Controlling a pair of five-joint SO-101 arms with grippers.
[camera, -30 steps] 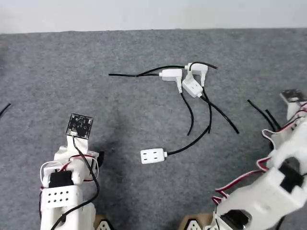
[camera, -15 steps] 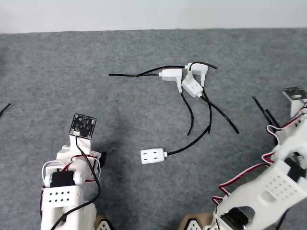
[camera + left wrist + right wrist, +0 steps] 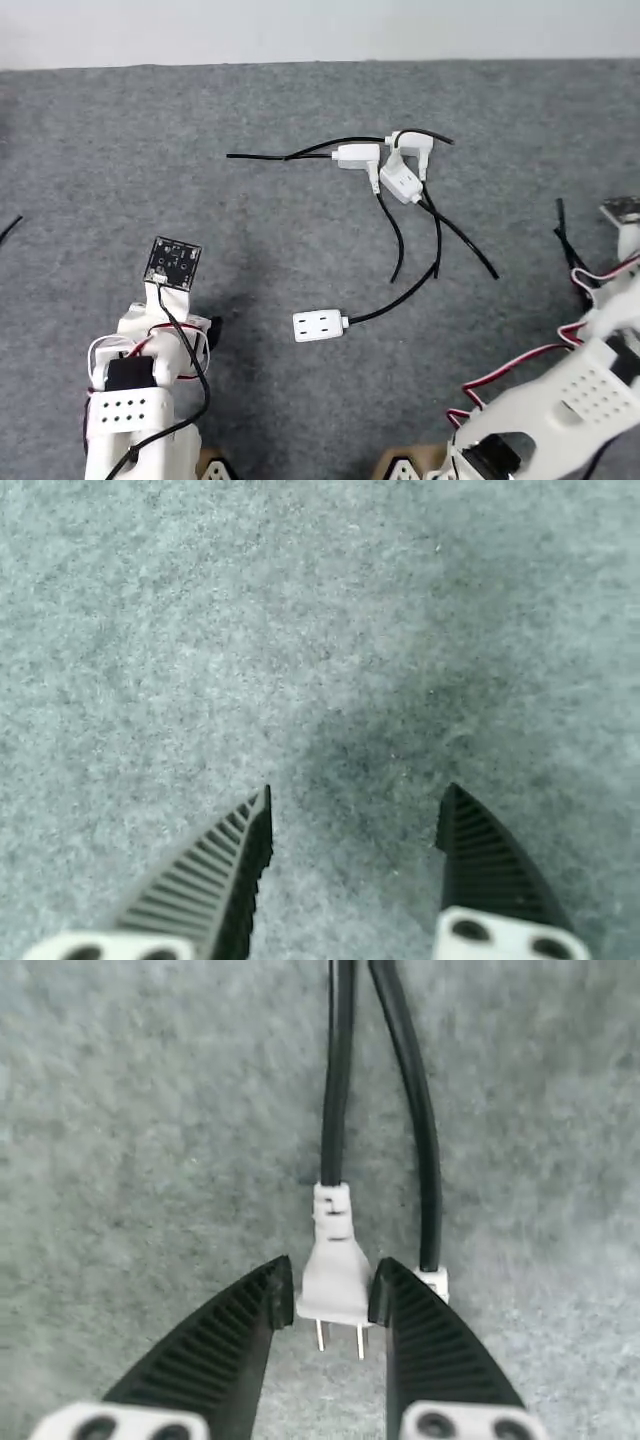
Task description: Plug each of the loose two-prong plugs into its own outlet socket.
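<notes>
My right gripper point(image 3: 333, 1263) is shut on a white two-prong plug point(image 3: 335, 1278), its fingers pressing both sides and the prongs pointing back toward the wrist. A second plug point(image 3: 432, 1281) lies beside it, half hidden behind one finger. Their black cords point(image 3: 568, 243) run along the right edge of the table by the right arm point(image 3: 590, 385). A white outlet socket point(image 3: 320, 325) on a black cable lies mid-table. A cluster of white plugs and a socket point(image 3: 398, 165) lies farther back. My left gripper point(image 3: 357, 790) is open over bare carpet.
The grey carpet point(image 3: 200, 130) covers the whole table. The left arm point(image 3: 140, 370) stands at the front left with its camera board point(image 3: 170, 262) on top. Black cables point(image 3: 400, 250) curve between the back cluster and the mid-table socket.
The right arm has swung to the right toward the table's edge, and one of the two black cords has slid right with it. The left arm shifted slightly right, then held still.
</notes>
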